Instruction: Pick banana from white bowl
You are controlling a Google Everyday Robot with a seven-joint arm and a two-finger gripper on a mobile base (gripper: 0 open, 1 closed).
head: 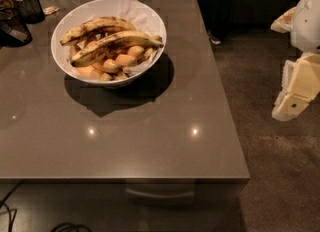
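The white bowl (56, 51) stands at the back left of the grey table, lined with white paper. The banana (117, 43), long, dull yellow with black-brown streaks, lies across the front of the pile, its dark tip pointing left. A slightly shorter brown-blotched banana (97, 27) lies behind it. Small orange-yellow lumps (116, 63) lie underneath. My gripper (295, 93), a cream-white part of the arm, hangs at the far right over the floor, beyond the table's right edge and well apart from the bowl.
Dark objects (14, 23) and a black mesh cup (29, 3) stand at the table's back left corner. The table's front edge (125, 178) is near me. Bare floor (270, 176) lies to the right. A shoe (215, 39) shows behind the table.
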